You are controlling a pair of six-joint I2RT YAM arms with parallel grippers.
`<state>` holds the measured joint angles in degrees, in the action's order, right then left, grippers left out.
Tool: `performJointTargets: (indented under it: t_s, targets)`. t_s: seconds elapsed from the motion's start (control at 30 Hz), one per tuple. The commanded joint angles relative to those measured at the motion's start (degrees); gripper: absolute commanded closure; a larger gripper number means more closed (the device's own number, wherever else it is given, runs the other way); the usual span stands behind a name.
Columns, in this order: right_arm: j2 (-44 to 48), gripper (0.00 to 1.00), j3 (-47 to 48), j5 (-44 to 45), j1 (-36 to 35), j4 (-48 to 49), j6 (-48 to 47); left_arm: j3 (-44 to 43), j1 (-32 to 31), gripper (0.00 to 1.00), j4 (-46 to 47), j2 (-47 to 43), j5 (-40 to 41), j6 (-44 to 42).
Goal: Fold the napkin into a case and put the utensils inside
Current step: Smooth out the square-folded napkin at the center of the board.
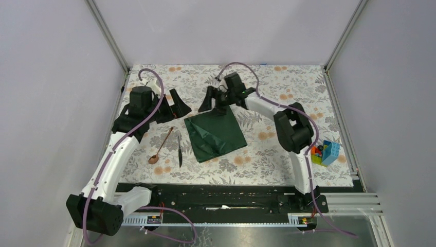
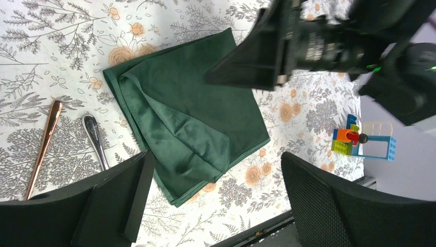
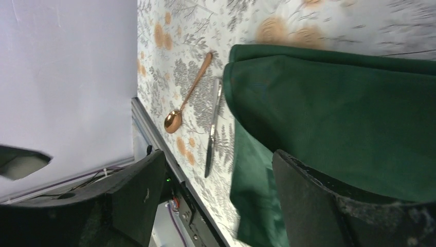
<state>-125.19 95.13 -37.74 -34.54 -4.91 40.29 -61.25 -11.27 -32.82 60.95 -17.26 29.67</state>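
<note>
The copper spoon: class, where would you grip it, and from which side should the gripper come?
Grip the spoon mid-handle, coming straight down from above with fingers across the handle. It lies flat on the tablecloth, so a sideways approach would probably slip. The knife lies apart beside it, leaving room.

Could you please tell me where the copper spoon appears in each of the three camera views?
Top external: the spoon lies left of centre, on the tablecloth.
Left wrist: the spoon is at the left edge, its lower end hidden by the left fingers.
Right wrist: the spoon is upper centre-left.
Shared landmark: the green napkin; the knife lies between it and the spoon in every view.
</note>
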Motion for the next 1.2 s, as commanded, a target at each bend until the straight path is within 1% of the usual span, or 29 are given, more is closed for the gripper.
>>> performJointTargets:
  t_s: [0.0,0.13,0.33,0.53,0.67,0.77,0.83,0.97,1.17]
  targets:
    - [4.8,0.18,-0.3,-2.3,1.8,-11.1,-12.1,3.1,0.4,0.01,4.7,1.8,-1.6,2.2]
    - [8.1,0.2,-7.5,-2.1,2.7,-10.1,-13.9,5.4,0.4,0.01,7.1,4.2,-4.5,3.2]
    - [11.5,0.23,-19.3,-6.2,3.9,-1.8,-9.8,9.5,0.4,0.01,11.8,6.4,-10.4,5.8]
    - [18.1,0.24,-30.1,-4.0,3.8,4.3,-5.3,12.8,0.4,0.01,15.0,6.8,-11.6,7.6]
    - [19.1,0.25,-35.3,-4.7,3.9,12.0,-1.2,12.8,0.4,0.01,15.1,7.1,-11.7,7.7]
    - [17.9,0.26,-37.2,-6.2,3.5,16.8,2.0,12.4,0.4,0.01,15.1,6.9,-11.8,7.8]
    - [17.2,0.27,-36.6,-6.3,3.0,17.8,2.7,12.2,0.4,0.01,15.0,6.5,-11.8,7.8]
    - [16.4,0.29,-35.1,-4.6,1.6,16.7,2.8,11.6,0.4,0.01,14.3,6.0,-11.6,7.7]
    - [18.2,0.29,-36.4,-1.2,1.3,13.2,0.5,10.8,0.4,0.01,12.9,4.9,-10.9,7.0]
